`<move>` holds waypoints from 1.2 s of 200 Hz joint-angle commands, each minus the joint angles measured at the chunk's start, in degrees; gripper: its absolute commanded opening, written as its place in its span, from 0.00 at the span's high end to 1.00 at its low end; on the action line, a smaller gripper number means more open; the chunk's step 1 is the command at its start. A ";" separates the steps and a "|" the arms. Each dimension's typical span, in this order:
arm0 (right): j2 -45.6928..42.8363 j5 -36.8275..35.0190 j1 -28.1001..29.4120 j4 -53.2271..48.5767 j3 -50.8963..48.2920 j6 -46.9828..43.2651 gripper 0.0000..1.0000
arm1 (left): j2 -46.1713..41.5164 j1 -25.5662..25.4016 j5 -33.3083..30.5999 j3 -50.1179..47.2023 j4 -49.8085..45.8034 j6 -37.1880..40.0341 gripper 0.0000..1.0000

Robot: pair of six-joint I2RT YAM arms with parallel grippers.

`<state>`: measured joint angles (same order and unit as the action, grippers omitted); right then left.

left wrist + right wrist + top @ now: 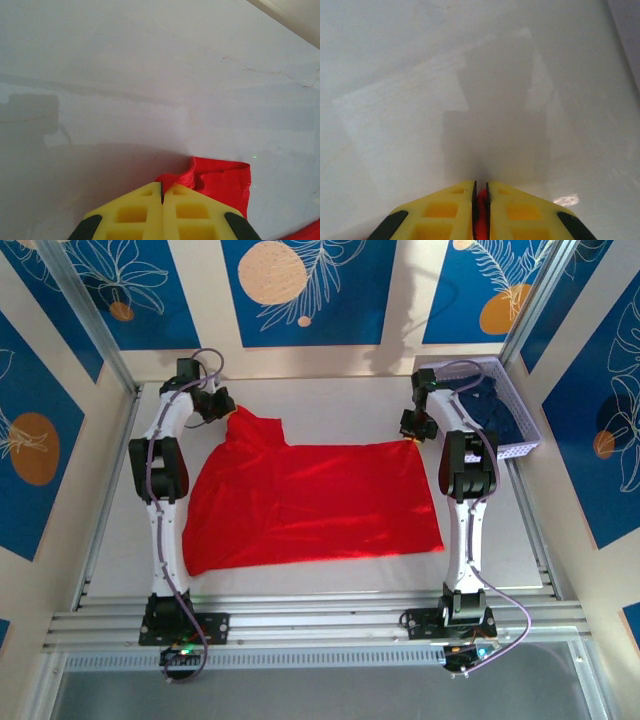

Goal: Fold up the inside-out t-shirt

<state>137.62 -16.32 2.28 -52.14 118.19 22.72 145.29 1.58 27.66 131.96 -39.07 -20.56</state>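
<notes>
t-shirt [310,505]: red, spread out mid-frame on tabletop [330,392] | left jaws: clamped on its raised upper-left corner | right jaws: clamped on its upper-right corner

bright red t-shirt [310,505], navy clothing [492,405], lavender basket [527,445]

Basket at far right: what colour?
Pale lavender basket, holding dark navy clothing; clearest in the top external view.

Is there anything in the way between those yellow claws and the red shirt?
Nothing visible. The left gripper and right gripper each pinch a far corner of the red t-shirt; the basket sits off to its right.
</notes>
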 commanded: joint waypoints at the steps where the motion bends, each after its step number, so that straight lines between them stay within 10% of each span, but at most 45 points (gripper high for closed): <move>1: -2.13 -2.92 0.76 1.78 -0.58 -4.68 0.88 | -5.91 -0.46 0.78 -0.82 -1.60 1.48 1.00; 157: -32.84 2.50 -2.25 16.35 -38.54 -6.96 0.90 | -56.27 -0.45 -5.46 -59.18 18.08 -4.40 1.00; 240: -38.97 6.66 -3.70 16.90 -48.84 -3.41 0.89 | -74.46 -0.44 -10.53 -74.98 12.35 -6.39 1.00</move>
<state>101.45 -11.53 -1.21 -35.27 71.77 17.61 75.46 1.48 19.46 59.96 -24.67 -25.96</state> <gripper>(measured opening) 0.106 0.036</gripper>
